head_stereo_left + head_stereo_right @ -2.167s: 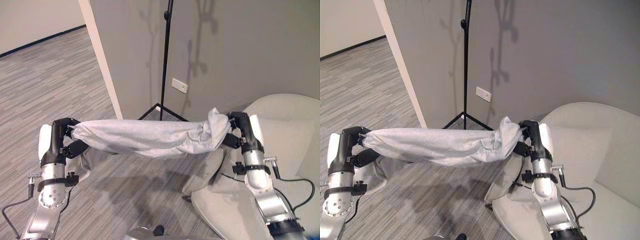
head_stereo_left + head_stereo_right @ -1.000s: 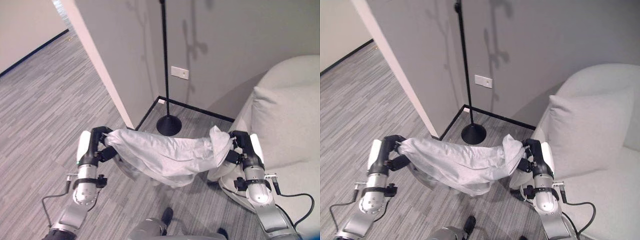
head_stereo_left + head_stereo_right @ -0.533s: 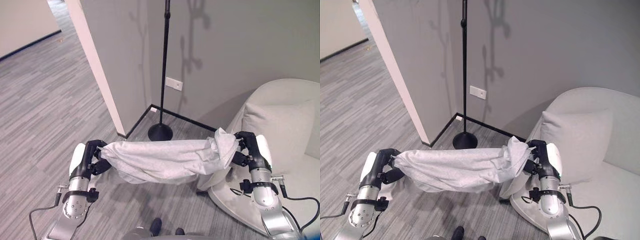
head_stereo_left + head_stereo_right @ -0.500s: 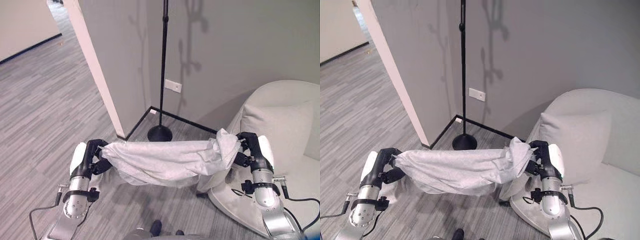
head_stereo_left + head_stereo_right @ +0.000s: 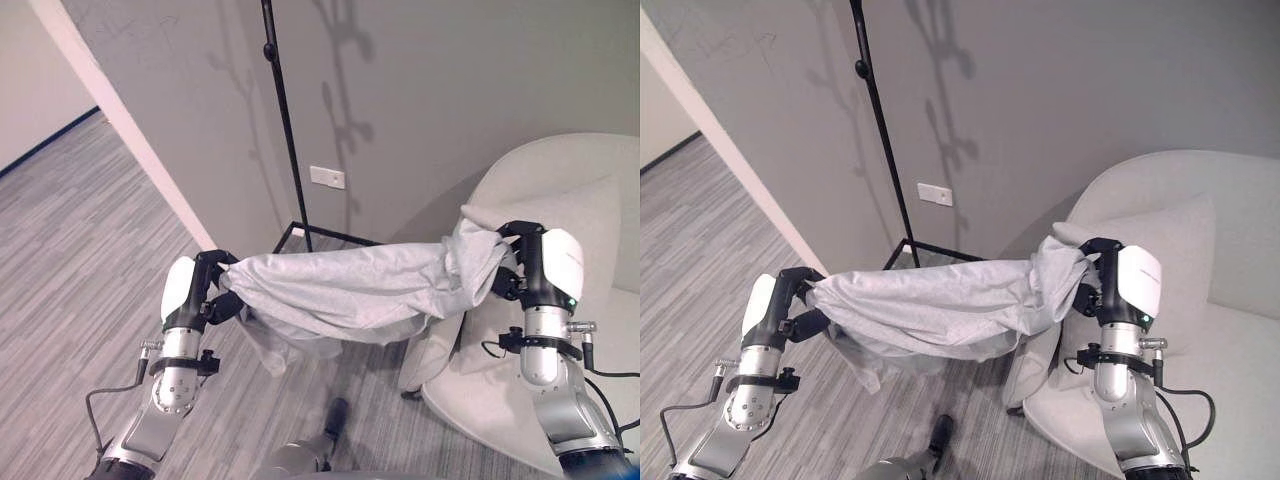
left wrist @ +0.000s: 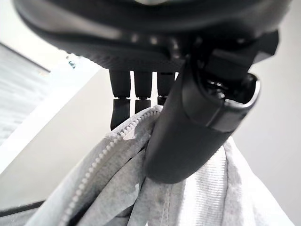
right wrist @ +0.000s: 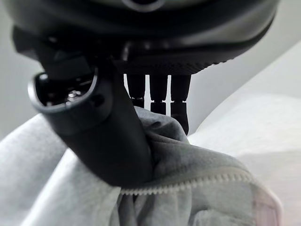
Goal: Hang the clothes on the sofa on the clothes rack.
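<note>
Grey garment (image 5: 350, 285) off the sofa (image 5: 590, 210), slung in the air between left robot hand (image 5: 205, 285) and right robot hand (image 5: 525, 262), each clamped on an end; clothes rack (image 5: 285, 110) stands beyond, just left of centre, hanging not yet done.

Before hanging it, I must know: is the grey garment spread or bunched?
Spread: the grey garment stretches between left hand and right hand, sagging.
</note>
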Motion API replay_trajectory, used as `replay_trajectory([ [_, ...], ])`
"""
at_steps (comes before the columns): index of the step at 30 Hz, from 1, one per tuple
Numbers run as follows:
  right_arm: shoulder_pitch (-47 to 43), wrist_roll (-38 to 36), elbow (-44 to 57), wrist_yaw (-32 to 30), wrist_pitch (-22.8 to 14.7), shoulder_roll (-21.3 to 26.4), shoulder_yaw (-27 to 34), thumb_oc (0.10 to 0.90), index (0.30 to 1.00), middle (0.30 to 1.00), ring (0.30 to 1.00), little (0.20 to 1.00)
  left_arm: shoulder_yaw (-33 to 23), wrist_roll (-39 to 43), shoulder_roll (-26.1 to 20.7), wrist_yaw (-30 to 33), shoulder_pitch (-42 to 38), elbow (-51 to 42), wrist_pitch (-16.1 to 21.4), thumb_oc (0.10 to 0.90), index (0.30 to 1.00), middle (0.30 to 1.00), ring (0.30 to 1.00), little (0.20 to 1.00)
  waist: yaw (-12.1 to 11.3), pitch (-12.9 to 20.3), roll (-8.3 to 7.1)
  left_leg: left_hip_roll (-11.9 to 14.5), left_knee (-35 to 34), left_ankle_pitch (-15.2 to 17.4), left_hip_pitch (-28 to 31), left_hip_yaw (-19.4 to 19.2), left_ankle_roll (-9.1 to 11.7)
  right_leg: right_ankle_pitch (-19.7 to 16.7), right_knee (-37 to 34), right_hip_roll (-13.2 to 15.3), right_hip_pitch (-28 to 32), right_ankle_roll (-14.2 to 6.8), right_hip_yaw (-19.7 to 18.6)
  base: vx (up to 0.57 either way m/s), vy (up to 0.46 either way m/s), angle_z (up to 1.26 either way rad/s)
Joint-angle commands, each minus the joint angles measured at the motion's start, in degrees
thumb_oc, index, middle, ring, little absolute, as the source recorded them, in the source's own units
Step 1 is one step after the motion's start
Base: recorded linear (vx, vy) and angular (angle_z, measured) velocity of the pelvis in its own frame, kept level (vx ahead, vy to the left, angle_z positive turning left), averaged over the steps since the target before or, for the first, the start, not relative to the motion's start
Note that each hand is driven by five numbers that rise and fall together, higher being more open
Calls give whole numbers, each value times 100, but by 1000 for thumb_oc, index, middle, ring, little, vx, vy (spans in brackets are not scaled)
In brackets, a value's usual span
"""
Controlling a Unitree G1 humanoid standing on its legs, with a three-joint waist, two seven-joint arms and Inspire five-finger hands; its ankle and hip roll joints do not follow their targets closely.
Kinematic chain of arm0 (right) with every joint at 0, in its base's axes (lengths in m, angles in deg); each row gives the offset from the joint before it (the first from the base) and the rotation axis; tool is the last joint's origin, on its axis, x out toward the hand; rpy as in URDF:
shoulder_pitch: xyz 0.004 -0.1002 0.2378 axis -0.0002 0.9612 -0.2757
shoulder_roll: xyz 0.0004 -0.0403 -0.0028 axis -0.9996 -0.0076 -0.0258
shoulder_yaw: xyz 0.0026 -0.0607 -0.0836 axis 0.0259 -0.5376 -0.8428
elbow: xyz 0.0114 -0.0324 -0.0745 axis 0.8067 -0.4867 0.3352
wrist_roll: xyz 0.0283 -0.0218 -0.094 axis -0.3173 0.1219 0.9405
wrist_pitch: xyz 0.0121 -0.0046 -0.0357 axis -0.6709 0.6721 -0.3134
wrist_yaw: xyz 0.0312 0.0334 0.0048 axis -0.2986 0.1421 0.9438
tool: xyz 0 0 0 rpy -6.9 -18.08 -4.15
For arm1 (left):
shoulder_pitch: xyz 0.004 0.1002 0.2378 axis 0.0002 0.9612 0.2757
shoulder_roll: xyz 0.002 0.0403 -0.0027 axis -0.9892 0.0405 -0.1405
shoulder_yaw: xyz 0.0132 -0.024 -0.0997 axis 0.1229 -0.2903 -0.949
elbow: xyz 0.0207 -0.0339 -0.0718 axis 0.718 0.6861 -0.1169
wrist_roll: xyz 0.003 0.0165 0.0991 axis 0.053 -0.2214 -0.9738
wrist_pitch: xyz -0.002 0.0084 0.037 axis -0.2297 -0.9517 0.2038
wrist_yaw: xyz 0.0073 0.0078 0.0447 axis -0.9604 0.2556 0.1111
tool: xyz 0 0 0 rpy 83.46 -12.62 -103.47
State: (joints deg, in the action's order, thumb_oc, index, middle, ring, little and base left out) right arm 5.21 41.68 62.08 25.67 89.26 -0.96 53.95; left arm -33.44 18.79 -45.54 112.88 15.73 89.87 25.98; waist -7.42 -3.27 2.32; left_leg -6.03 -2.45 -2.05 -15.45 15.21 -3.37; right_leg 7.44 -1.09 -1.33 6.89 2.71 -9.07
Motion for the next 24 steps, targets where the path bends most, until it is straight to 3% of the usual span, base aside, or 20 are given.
replay_trajectory([
  [1, -587, -21, 318, -127, -346, 366, 71, 400, 300, 300, 300, 300, -344, 247, -395, 406, -200, -360, 245, 400, 300, 300, 300, 300, -317, 514, -334, 69, -255, -90, -215, -259, 27, -141, 170, 495, 568, -500, 185, 525, 350, -52],
  [2, -621, -40, 315, -83, -356, 352, 4, 400, 300, 300, 300, 300, -372, 264, -399, 382, -169, -381, 229, 400, 300, 300, 300, 300, -387, 533, -311, 93, -255, -59, -70, -340, -45, -152, 353, 545, 570, -514, 203, 693, 456, -51],
  [3, -484, 108, 307, -157, -313, 319, 74, 400, 300, 300, 300, 300, -227, 284, -408, 265, -151, -279, 225, 400, 300, 300, 300, 300, -428, 664, -354, 65, -255, -149, 134, -409, -85, -564, 740, 707, 580, -587, 251, 613, 405, -49],
  [4, -286, 152, 368, -53, -332, 248, 118, 400, 300, 300, 300, 300, -223, 274, -441, 334, -241, -239, 209, 400, 300, 300, 300, 300, -407, 702, -430, 46, -255, -253, 308, -535, -95, -1062, 1045, 843, 467, -795, 461, 479, 322, -38],
  [5, -278, 153, 375, -49, -331, 245, 125, 400, 300, 300, 300, 300, -218, 274, -443, 335, -244, -236, 210, 400, 300, 300, 300, 300, -407, 708, -430, 47, -255, -257, 301, -531, -95, -1061, 1051, 840, 458, -796, 463, 556, 539, -22],
  [6, -299, 154, 272, 61, -201, 210, 38, 400, 300, 300, 300, 300, -160, 164, -556, 431, -386, -236, 164, 400, 300, 300, 300, 300, -385, 801, -340, -155, -255, -163, 811, -627, -235, -1777, 2095, 1263, 132, -915, 791, 570, 650, -4],
  [8, -296, 88, 134, 37, -171, 167, 11, 400, 300, 300, 300, 300, -190, 171, -627, 486, -381, -246, 142, 400, 300, 300, 300, 300, -339, 849, -172, -292, -255, -43, 1216, -548, -441, -2278, 2991, 1663, -225, -625, 1132, 597, 709, -5],
  [10, -275, 93, 95, 131, -180, 151, -49, 400, 300, 300, 300, 300, -224, 134, -620, 513, -326, -243, 109, 400, 300, 300, 300, 300, -258, 868, -42, -284, -255, 52, 1465, -347, -529, -1865, 3459, 1572, -588, -459, 1100, 365, 361, 2],
  [11, -194, 81, 107, 194, -228, 199, -22, 400, 300, 300, 300, 300, -406, 134, -652, 527, -266, -318, 116, 400, 300, 300, 300, 300, -267, 860, -51, -284, -255, 39, 1538, -222, -468, -1198, 3228, 1024, -848, -454, 1057, 298, 224, 26],
  [13, -70, 37, 73, 209, -274, 282, 91, 400, 300, 300, 300, 300, -522, 73, -723, 520, -244, -411, 138, 400, 300, 300, 300, 300, -215, 762, -114, -234, -255, 26, 1564, -113, -315, -592, 2653, 461, -1096, -512, 1090, 167, 62, 49],
  [15, -65, 30, 71, 212, -283, 280, 102, 400, 300, 300, 300, 300, -519, 70, -727, 516, -244, -420, 134, 400, 300, 300, 300, 300, -182, 775, -103, -208, -255, 54, 1572, -65, -294, -599, 2551, 439, -1028, -493, 1146, 67, -12, 58],
  [16, -11, -20, 63, 168, -315, 309, 170, 400, 300, 300, 300, 300, -522, 39, -759, 504, -266, -430, 140, 400, 300, 300, 300, 300, -175, 714, -146, -205, -255, 60, 1622, -24, -218, -423, 2133, 224, -1104, -521, 1164, 111, -21, 61],
  [17, 310, -194, 26, 120, -387, 333, 431, 400, 300, 300, 300, 300, -442, 10, -750, 482, -358, -378, 149, 400, 300, 300, 300, 300, -110, 561, -246, -209, -255, 39, 1690, 192, -1, -471, 1068, -156, -1185, -627, 1153, 146, -33, 69],
  [18, 406, -122, -47, 119, -381, 496, 380, 400, 300, 300, 300, 300, -233, -126, -759, 436, -435, -204, 75, 400, 300, 300, 300, 300, -68, 500, -299, -211, -255, 84, 1741, 251, 62, -542, 628, -212, -1169, -647, 1191, 265, -68, 63],
  [19, 782, -197, -31, 90, -393, 351, 738, 400, 300, 300, 300, 300, -225, -133, -609, 444, -430, -281, 142, 400, 300, 300, 300, 300, -143, 568, -453, -285, -255, 180, 1790, 359, 53, -595, 19, -123, -675, -554, 1393, 280, -76, 112],
  [24, 804, -339, 51, 199, -538, 404, 755, 400, 300, 300, 300, 300, -468, -100, -523, 439, -85, -199, 150, 400, 300, 300, 300, 300, -196, 781, -509, -227, -255, 334, 1841, 288, 105, -762, -390, -165, -445, -523, 1265, 216, -28, 89],
])
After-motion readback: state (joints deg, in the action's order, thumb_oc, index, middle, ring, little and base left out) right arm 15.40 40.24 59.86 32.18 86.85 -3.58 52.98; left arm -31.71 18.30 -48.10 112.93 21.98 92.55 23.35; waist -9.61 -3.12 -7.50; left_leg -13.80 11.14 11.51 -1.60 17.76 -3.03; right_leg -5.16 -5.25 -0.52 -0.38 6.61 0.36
